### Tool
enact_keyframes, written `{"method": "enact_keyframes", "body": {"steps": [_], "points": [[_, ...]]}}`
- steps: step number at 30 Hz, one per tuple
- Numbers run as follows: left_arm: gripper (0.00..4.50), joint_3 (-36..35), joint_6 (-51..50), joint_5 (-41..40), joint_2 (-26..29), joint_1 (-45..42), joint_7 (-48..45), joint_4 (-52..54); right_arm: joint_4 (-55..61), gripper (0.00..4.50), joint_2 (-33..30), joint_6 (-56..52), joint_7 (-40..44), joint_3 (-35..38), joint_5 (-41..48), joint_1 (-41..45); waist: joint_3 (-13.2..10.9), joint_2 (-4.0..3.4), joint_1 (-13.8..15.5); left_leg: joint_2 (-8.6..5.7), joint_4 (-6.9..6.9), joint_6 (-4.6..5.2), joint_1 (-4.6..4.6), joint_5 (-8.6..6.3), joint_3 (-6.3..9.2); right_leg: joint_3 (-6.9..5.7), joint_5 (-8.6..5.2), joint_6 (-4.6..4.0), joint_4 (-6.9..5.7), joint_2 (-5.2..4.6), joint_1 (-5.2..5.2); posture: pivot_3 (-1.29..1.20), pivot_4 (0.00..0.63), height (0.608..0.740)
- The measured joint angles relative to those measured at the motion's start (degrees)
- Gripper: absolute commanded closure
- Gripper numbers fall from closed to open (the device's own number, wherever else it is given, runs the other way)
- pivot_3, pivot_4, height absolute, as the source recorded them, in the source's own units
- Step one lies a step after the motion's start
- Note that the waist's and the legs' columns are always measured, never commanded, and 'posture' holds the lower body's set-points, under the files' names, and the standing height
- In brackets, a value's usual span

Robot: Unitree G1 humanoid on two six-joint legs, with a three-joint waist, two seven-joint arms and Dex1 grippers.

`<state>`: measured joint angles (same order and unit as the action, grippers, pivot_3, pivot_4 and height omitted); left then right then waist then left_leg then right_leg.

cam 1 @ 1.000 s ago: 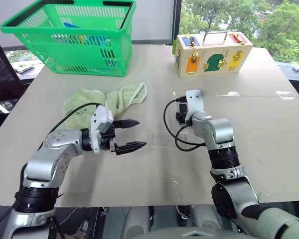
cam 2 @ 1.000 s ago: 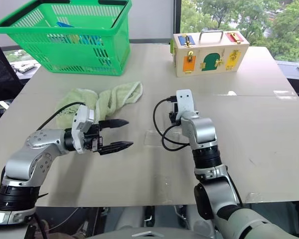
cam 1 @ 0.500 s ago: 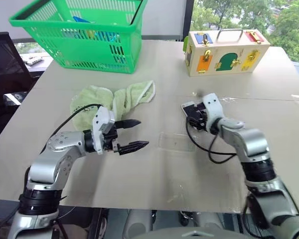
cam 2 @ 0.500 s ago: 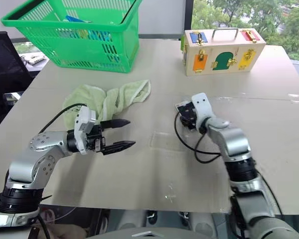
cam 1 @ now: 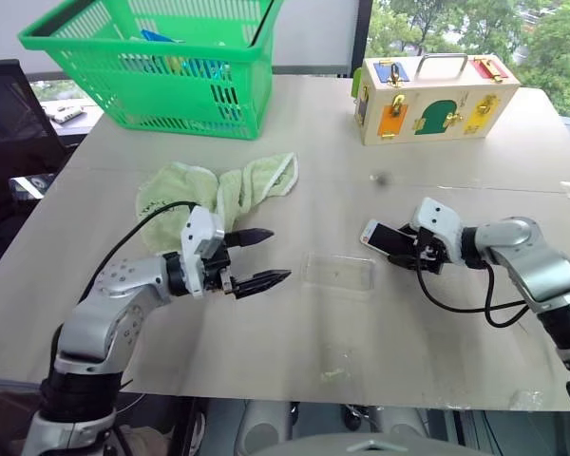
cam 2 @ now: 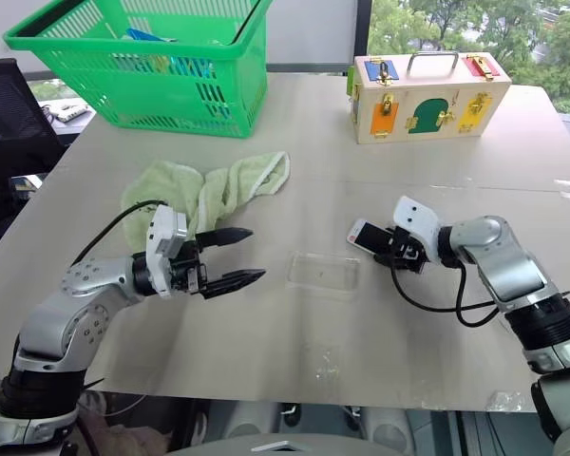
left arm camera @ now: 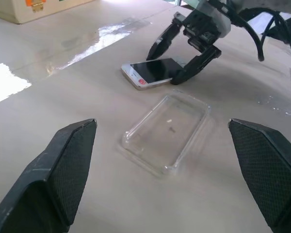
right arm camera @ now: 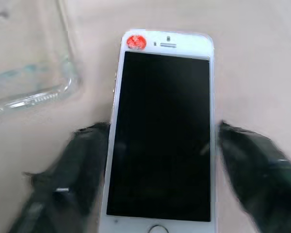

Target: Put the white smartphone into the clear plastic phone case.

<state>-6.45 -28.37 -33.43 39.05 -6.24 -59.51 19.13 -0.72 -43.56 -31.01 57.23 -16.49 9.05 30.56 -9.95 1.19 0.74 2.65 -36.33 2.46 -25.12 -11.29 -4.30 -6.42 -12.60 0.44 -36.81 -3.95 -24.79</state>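
Note:
The white smartphone (cam 1: pixel 380 235) lies flat and screen up on the table, just right of the clear plastic phone case (cam 1: pixel 338 273), which is empty. My right gripper (cam 1: pixel 399 249) reaches in low from the right. Its fingers (right arm camera: pixel 85 165) stand open on either side of the phone's (right arm camera: pixel 162 126) home-button end, with a small gap on one side. A corner of the case (right arm camera: pixel 29 73) shows beside the phone. My left gripper (cam 1: pixel 277 255) hovers open and empty left of the case, pointing at it. From its wrist I see the case (left arm camera: pixel 167 131), the phone (left arm camera: pixel 153 72) and the right gripper (left arm camera: pixel 164 67) beyond.
A crumpled green towel (cam 1: pixel 218 190) lies behind my left gripper. A green basket (cam 1: pixel 152 62) stands at the back left and a wooden lock box (cam 1: pixel 437 85) at the back right. A black cable (cam 1: pixel 456 304) loops on the table from my right wrist.
My right arm swung to the right and rolled over, and its fingers are about as wide open as before. The phone now lies flat on the table between them. The left gripper stayed put.

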Motion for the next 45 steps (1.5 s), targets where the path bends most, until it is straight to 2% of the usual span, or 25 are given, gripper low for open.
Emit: {"method": "enact_keyframes", "body": {"steps": [4,11,12,15,19,24,29,32,38,45], "points": [[0.0,-0.3,-0.5,-0.6,0.0,1.7,2.3,2.8,2.4,0.02,0.7,-5.8,-0.7,0.3,-0.1,0.1,0.0,0.0,0.0,0.03,-0.01,-0.03,0.0,-0.01,-0.01,0.02,0.01,0.0,-0.01,-0.06,0.01,0.0,0.15,0.74],[0.0,-1.7,-0.8,-1.5,0.8,1.9,3.5,3.4,9.6,0.02,3.0,-18.1,-6.5,0.8,-1.2,-1.0,0.0,0.05,-0.1,0.13,-0.03,-0.06,0.15,-0.03,0.0,0.01,0.01,-0.03,-0.04,-0.06,0.11,0.0,0.15,0.74],[0.0,-1.9,-0.8,-1.5,1.0,1.9,3.5,3.4,9.9,0.58,3.4,-18.7,-7.0,0.8,-1.4,-1.1,0.0,0.05,-0.2,0.14,-0.03,-0.08,0.22,-0.04,-0.01,0.02,0.01,-0.03,-0.04,-0.06,0.16,0.0,0.15,0.74],[0.0,-1.8,-0.7,-1.5,1.1,1.8,3.5,3.4,10.4,1.66,3.8,-18.0,-7.7,0.7,-1.8,-2.1,0.1,0.07,-0.3,0.18,-0.04,-0.1,0.36,-0.06,-0.01,0.01,-0.06,-0.29,-0.04,-0.05,0.27,0.0,0.15,0.74],[0.0,-1.6,2.9,0.3,0.9,1.8,2.9,3.0,8.3,1.72,3.9,-13.6,-7.4,1.5,-1.9,-2.6,0.1,0.09,-0.3,0.27,-0.21,-0.2,0.39,-0.11,-0.01,-0.05,0.02,-0.43,-0.04,-0.04,0.33,0.0,0.15,0.74],[0.0,-1.5,6.7,0.6,0.7,1.8,-0.8,-0.8,3.7,1.72,4.6,-9.5,-3.4,6.1,2.6,-3.1,0.0,0.01,0.0,0.35,-0.4,-0.23,0.29,-0.13,-0.04,-0.11,0.04,-0.47,-0.04,-0.04,0.31,0.0,0.15,0.74],[0.0,-1.4,9.3,1.3,2.3,1.4,-5.6,-5.5,10.8,1.72,4.2,-13.5,0.1,5.9,7.7,2.8,-0.2,-0.25,-0.1,0.42,-0.23,-0.13,0.19,-0.07,-0.26,-0.01,0.23,-0.35,-0.14,0.27,0.03,0.0,0.15,0.74],[0.0,-1.0,10.4,2.1,2.4,0.0,-7.4,-9.0,19.5,1.72,1.9,-14.8,2.1,0.2,7.2,6.2,-0.2,-0.23,0.2,0.53,-0.15,-0.28,0.17,-0.16,-0.19,-0.06,0.17,-0.36,-0.11,0.4,0.02,0.0,0.15,0.74],[0.0,-0.1,11.4,2.7,2.4,-0.8,-8.3,-9.8,20.9,1.72,1.3,-14.7,2.3,-10.2,2.0,6.0,-0.2,-0.23,0.1,0.49,-0.32,-0.28,0.08,-0.17,-0.35,0.01,0.18,-0.31,-0.05,0.27,-0.01,0.0,0.15,0.74],[0.0,0.0,12.1,2.8,2.4,0.1,-8.9,-9.8,23.2,1.72,1.1,-17.4,2.2,-13.6,0.1,5.9,-0.2,-0.23,0.0,0.56,-0.4,-0.28,0.09,-0.17,-0.25,-0.03,0.18,-0.35,-0.14,0.28,-0.01,0.0,0.15,0.74]]}}
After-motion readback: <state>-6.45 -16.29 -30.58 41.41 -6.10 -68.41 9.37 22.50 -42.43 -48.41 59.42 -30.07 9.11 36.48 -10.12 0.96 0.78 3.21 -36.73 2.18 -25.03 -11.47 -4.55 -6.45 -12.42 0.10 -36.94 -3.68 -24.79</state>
